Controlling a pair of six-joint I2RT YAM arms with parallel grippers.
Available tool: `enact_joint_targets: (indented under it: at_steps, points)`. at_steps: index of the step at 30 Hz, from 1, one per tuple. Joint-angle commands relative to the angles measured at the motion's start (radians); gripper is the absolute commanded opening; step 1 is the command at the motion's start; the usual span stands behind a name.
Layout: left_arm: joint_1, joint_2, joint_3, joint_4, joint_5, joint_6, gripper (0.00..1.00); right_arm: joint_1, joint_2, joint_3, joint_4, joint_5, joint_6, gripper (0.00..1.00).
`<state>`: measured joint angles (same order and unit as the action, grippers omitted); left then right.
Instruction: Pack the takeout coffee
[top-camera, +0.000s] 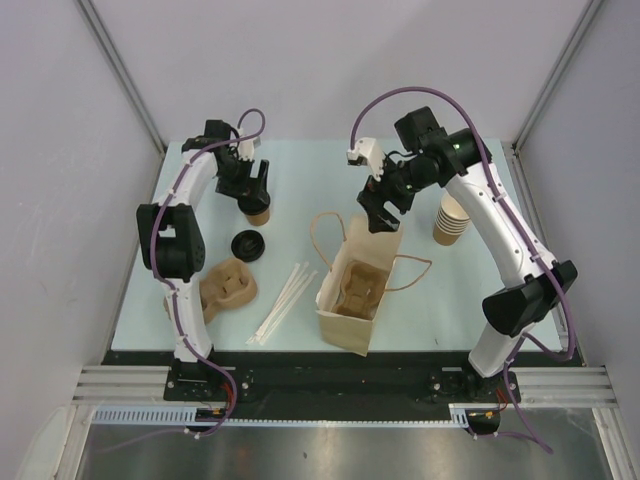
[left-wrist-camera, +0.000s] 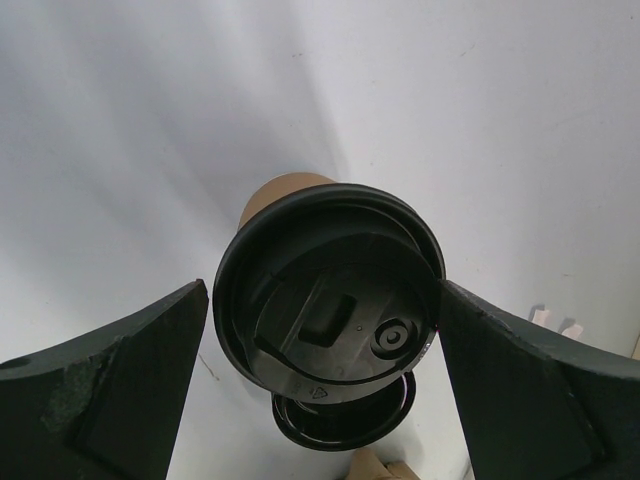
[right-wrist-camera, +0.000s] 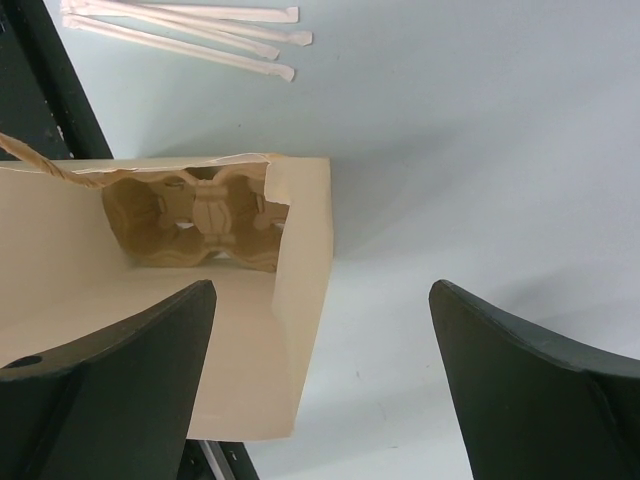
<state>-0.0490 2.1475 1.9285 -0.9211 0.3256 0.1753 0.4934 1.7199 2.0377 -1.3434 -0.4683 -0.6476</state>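
**Coffee stands between the left tool's fingers, bag waits in the middle**

From the top view, the takeout coffee stands upright at the far left of the desk, directly under the left tool. The left arm is clearly the nearer one. The paper bag is to the right of the cup, in the middle of the desk, with its mouth open to the camera. A moulded pulp carrier sits deep inside it. The right tool hovers at the far end of the bag, open and empty. A loose black lid, a second carrier, paper-wrapped sticks and a stack of tan cups lie around.

In the left wrist view, the glossy black lid of the takeout coffee fills the gap of the left tool. The fingers are fully apart, very near the rim on both sides, and I judge nothing is gripped yet. The kraft wall is smooth and thin, so I think it can dent under a hard squeeze.

In the right wrist view, the right tool is wide open over bare desk beside the matte paper bag, and the ribbed carrier shows inside.
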Motion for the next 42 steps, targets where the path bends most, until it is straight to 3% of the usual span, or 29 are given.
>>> enact_joint_targets:
  at_steps: [1, 5, 17, 25, 30, 33, 34, 36, 37, 39, 40, 42]
  points:
    - [0.008, -0.008, 0.027, 0.004, 0.009, -0.011, 0.98, -0.01, 0.006, 0.045, -0.053, -0.029, -0.007, 0.94]
    - [0.008, -0.02, 0.018, 0.005, 0.009, -0.013, 0.9, -0.012, 0.007, 0.042, -0.054, -0.032, -0.007, 0.94]
    - [0.008, -0.11, 0.013, -0.015, 0.027, 0.007, 0.43, -0.027, 0.018, 0.032, -0.054, -0.001, -0.015, 0.94]
    - [0.008, -0.283, 0.036, -0.053, 0.118, 0.058, 0.33, -0.029, 0.03, 0.036, -0.068, 0.019, -0.018, 0.95]
    - [0.009, -0.386, 0.081, -0.05, 0.225, 0.072, 0.31, -0.027, 0.046, 0.027, -0.071, 0.048, -0.034, 0.91]
    - [0.009, -0.44, 0.122, -0.056, 0.318, 0.069, 0.3, -0.026, 0.059, 0.029, -0.076, 0.057, -0.043, 0.71]
    - [0.009, -0.457, 0.13, -0.053, 0.343, 0.067, 0.29, -0.026, 0.063, 0.03, -0.077, 0.056, -0.044, 0.51]
    - [0.009, -0.504, 0.139, -0.03, 0.404, 0.061, 0.29, -0.021, 0.066, 0.036, -0.077, 0.04, -0.052, 0.37]
    - [0.008, -0.52, 0.141, -0.021, 0.453, 0.062, 0.28, -0.019, 0.066, 0.039, -0.074, 0.033, -0.052, 0.25]
    - [0.006, -0.561, 0.142, 0.008, 0.507, 0.056, 0.27, -0.015, 0.066, 0.053, -0.076, 0.013, -0.055, 0.13]
    - [0.002, -0.569, 0.147, 0.014, 0.556, 0.055, 0.27, -0.012, 0.069, 0.059, -0.073, 0.011, -0.053, 0.01]
    - [-0.009, -0.586, 0.193, 0.013, 0.598, 0.046, 0.26, -0.007, 0.073, 0.07, -0.074, 0.011, -0.053, 0.0]
